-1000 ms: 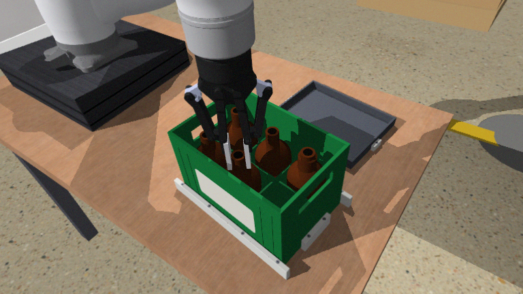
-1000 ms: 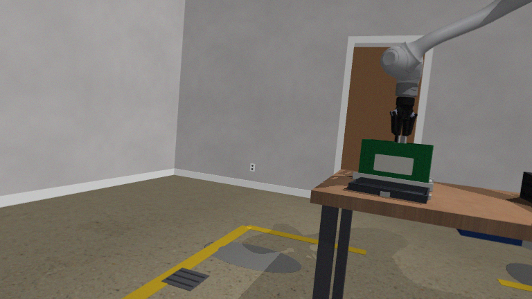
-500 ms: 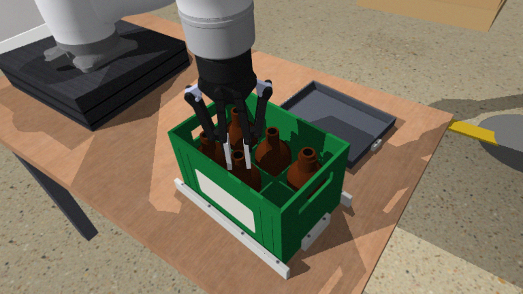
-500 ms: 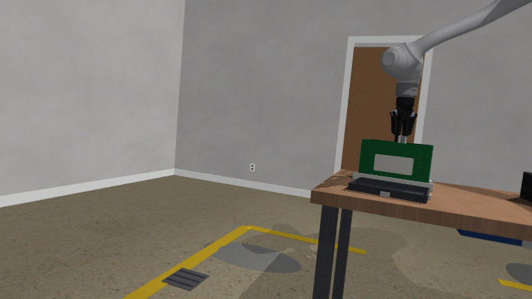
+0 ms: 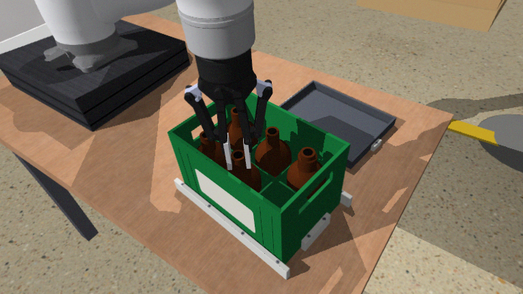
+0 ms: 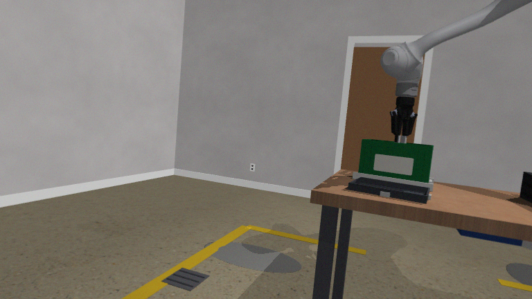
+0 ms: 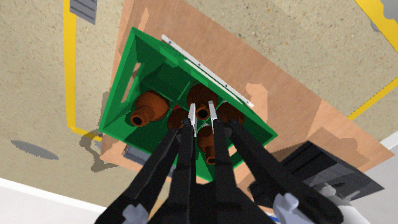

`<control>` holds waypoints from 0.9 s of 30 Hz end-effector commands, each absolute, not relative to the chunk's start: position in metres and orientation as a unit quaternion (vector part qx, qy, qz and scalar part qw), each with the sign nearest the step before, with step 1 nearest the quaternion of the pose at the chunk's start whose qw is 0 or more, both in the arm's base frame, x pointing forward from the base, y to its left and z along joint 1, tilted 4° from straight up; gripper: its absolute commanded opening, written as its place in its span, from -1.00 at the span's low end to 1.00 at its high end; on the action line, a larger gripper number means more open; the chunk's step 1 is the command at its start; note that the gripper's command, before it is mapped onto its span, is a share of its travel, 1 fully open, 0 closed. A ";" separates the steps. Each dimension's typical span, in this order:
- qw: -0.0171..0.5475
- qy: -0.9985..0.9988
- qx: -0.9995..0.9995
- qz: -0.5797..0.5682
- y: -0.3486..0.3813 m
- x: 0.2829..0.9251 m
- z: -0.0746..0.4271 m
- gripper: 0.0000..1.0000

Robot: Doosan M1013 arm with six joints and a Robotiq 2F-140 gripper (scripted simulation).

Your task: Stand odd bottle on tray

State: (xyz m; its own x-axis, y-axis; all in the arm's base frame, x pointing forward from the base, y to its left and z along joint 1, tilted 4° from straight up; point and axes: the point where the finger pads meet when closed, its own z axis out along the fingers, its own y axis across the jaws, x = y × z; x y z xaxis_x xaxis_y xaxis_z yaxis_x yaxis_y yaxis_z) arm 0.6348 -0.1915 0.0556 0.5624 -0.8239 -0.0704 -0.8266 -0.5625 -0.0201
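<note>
Altogether 5 bottles (image 5: 273,150), 1 crate (image 5: 233,204), 1 tray (image 5: 382,122)

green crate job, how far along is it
Done: nothing delivered; the dark grey tray holds no bottle. In hand: the hand is shut on the neck of a brown glass bottle inside the green plastic crate. Left: let go of it, gauge the other necks, stand the odd one on the tray, release.

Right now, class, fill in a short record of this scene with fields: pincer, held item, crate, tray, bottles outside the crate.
pincer: black pincer shut on one bottle's neck
held item: front-row brown glass bottle, standing in its cell
crate: green plastic crate with five bottles, one front cell vacant
tray: dark grey shallow tray behind the crate, no bottle on it
bottles outside the crate: none
</note>
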 end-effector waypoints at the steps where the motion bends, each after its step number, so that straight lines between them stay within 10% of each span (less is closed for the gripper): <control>1: 0.025 0.467 -0.883 0.026 -0.191 0.635 0.056 -1.00; 2: 0.025 0.467 -0.883 0.026 -0.191 0.635 0.056 -1.00; 3: 0.025 0.467 -0.883 0.026 -0.191 0.635 0.056 -0.24; 27: 0.025 0.467 -0.883 0.026 -0.191 0.635 0.056 -0.24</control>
